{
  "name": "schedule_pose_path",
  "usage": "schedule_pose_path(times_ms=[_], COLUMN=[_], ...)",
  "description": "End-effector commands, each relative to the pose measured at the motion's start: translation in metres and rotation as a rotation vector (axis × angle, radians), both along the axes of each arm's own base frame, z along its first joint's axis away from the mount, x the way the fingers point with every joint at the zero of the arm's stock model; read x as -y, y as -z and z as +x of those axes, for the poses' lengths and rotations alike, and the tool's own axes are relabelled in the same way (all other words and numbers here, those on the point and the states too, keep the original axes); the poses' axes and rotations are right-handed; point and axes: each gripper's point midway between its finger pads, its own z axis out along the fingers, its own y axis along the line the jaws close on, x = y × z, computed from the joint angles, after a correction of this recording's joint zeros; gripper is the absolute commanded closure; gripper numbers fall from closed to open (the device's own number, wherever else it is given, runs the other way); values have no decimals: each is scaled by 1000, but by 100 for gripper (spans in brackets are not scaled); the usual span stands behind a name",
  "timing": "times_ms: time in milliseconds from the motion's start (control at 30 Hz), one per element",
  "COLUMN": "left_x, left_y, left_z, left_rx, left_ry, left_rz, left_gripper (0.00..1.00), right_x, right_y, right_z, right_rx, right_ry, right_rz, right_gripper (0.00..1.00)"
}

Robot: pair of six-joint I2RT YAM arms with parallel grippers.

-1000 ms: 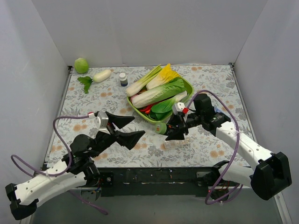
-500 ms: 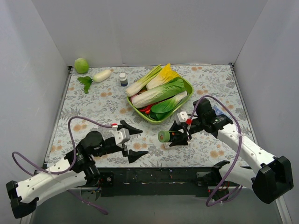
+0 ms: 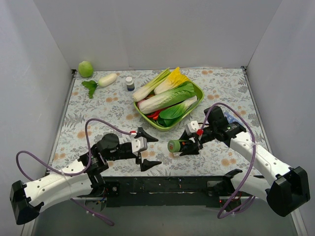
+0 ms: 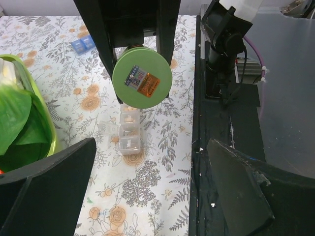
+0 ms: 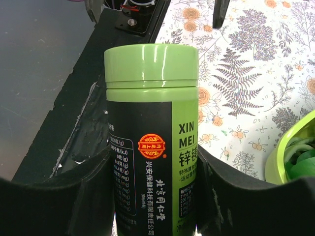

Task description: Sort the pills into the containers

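The flowered table point(image 3: 98, 105) fills the middle of the overhead view, with two arms at its bottom edge.

One lime-green tray point(image 3: 199, 91) sits just right of centre. It is packed with long leafy vegetables, some white-stalked and one yellow-topped, with something red at its lower edge.

At the upper left are two loose pieces of produce: a round green fruit point(image 3: 85, 68) and a white radish point(image 3: 107, 79) with green leaves point(image 3: 90, 87). One small white bottle point(image 3: 130, 83) stands to their right.

The left gripper point(image 3: 149, 150) is lower centre, spread wide and holding nothing.

The right gripper point(image 3: 188, 146), just below the tray, is clamped across the dark-labelled body of one green bottle point(image 5: 150, 123). The bottle lies level above the table with its green cap on.

One clear pill organizer point(image 4: 129, 135) lies on the cloth in the lower middle of the left wrist view, directly under the bottle's end. It is a short row of square cells, and their contents cannot be made out.

One blue strip point(image 4: 81, 43) lies at the upper left of that view.
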Motion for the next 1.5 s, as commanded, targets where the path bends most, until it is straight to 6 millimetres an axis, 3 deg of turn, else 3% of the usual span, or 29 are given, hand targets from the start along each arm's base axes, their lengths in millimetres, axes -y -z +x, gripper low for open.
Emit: schedule_pose_path(times_ms=[0, 967, 1233, 1467], left_x=[10, 16, 29, 43], left_y=[-12, -5, -3, -21], left_z=[0, 6, 13, 26], left_rx=[47, 65, 74, 101], left_ry=[45, 42, 61, 31], left_rz=[-33, -27, 12, -44], left_gripper=[2, 2, 2, 2], right_x=[2, 8, 8, 8], right_y=[-7, -7, -6, -3], right_z=[-3, 1, 0, 1], right_rx=[25, 9, 6, 5], right_ry=[-11, 9, 7, 11], right_rz=[33, 58, 59, 53], right_gripper=[94, 94, 94, 94])
